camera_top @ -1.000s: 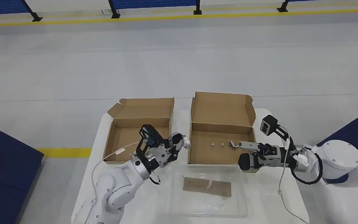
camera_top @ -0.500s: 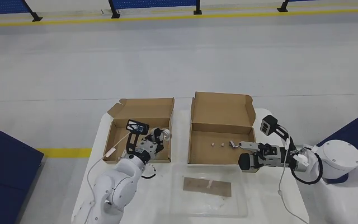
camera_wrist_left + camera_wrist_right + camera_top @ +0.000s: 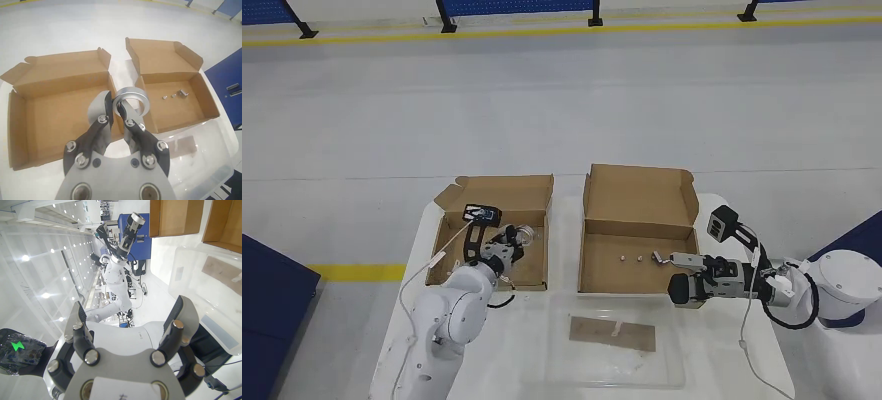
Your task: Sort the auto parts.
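Note:
My left gripper [image 3: 114,102] is shut on the rim of a silver metal ring [image 3: 132,91]. In the top view this gripper [image 3: 517,236] holds the ring [image 3: 527,233] above the right part of the left cardboard box [image 3: 492,215], whose floor [image 3: 56,117] is bare. The right cardboard box [image 3: 637,215] holds three small metal parts [image 3: 173,96] in a row. My right gripper [image 3: 130,303] stands open with nothing between its fingers, by that box's front right corner [image 3: 680,277]. Far off in the right wrist view, the left gripper [image 3: 135,219] carries the ring.
A clear plastic bin [image 3: 617,350] stands at the table's front, before the right box, with a brown cardboard piece [image 3: 612,333] in it. Both boxes have raised lids at the back. The white table edge runs close along both sides.
My left arm has swung left with the ring, from near the gap between the boxes to above the left box. The right arm has kept still.

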